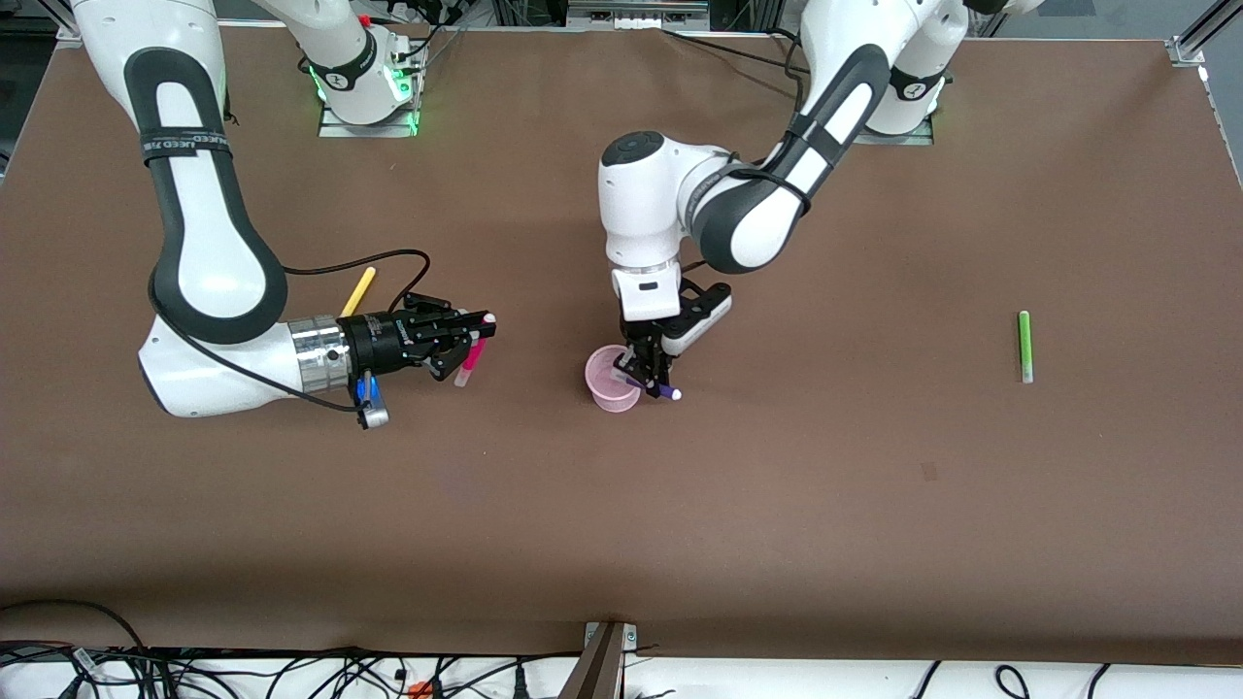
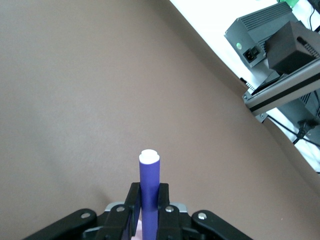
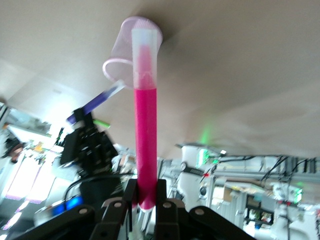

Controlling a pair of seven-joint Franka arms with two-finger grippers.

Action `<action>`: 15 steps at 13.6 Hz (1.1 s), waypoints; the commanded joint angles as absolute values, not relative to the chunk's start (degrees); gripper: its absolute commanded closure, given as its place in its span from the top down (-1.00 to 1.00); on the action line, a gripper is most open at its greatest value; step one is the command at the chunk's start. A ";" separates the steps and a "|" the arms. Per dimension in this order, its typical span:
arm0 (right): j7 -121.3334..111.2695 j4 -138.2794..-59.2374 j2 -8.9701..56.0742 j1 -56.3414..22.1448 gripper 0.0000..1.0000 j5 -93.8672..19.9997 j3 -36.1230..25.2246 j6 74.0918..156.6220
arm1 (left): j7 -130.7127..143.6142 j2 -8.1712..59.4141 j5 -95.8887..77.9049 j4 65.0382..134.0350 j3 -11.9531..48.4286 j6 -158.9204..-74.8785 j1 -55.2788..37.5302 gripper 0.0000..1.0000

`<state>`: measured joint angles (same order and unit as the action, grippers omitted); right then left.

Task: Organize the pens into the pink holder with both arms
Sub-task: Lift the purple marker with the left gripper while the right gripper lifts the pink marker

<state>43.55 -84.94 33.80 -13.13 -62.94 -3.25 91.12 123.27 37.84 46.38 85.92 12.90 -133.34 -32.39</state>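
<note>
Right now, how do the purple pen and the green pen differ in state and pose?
The purple pen is clamped in the left end effector, tilted, over the pink holder's rim; the green pen lies flat on the table, untouched. The purple pen is mid-table; the green pen lies toward the left arm's end. Both are slim markers with pale tips, and neither stands in the pink holder.

My table (image 1: 874,505) has a flat brown top, dull, with no shine. My arms are smooth white plastic, shiny, with black bands. My right wrist has a bright metal ring (image 1: 317,351). My grippers, left (image 1: 649,374) and right (image 1: 464,342), are dull black. The cup (image 1: 607,383) is thin pink plastic I can partly see through. The purple pen (image 2: 149,195) and pink pen (image 3: 146,145) are smooth plastic.
</note>
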 commanded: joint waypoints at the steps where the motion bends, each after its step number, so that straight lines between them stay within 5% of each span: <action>1: 43.51 -85.61 34.45 -12.66 -1.00 -67.23 -2.90 89.04 | 124.89 39.64 48.34 84.29 12.13 -132.28 -34.27 -1.00; 15: 42.89 -85.69 36.65 -12.13 -1.00 -74.35 -2.81 85.78 | 125.68 43.41 48.34 80.07 7.12 -130.96 -39.72 -1.00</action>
